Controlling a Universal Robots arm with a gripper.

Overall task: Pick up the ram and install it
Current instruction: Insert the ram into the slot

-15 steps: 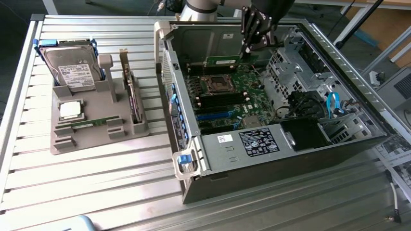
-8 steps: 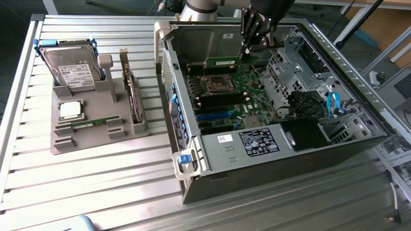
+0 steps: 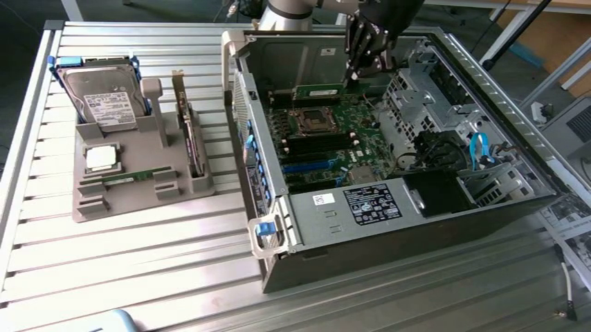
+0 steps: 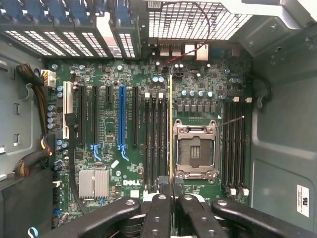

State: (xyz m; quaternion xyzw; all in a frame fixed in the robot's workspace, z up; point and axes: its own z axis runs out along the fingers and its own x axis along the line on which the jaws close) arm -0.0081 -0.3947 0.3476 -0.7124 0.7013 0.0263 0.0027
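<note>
My gripper (image 3: 355, 73) hangs inside the open computer case (image 3: 434, 214), over the far end of the motherboard (image 3: 333, 138). It is shut on the ram (image 3: 319, 90), a thin green stick that juts out sideways from the fingers above the board. In the wrist view the ram (image 4: 171, 124) appears edge-on as a thin pale line running away from the gripper (image 4: 172, 198). That line lies between the black memory slots (image 4: 156, 144) and the empty processor socket (image 4: 195, 148). The stick is above the slots, not seated in one.
A second bank of memory slots (image 4: 235, 148) lies past the socket. Expansion slots, one blue (image 4: 121, 124), lie on the other side. On the exterior view's left, a grey holder (image 3: 138, 187) carries a hard drive (image 3: 106, 97), a processor chip (image 3: 99, 158) and an upright card (image 3: 189, 138).
</note>
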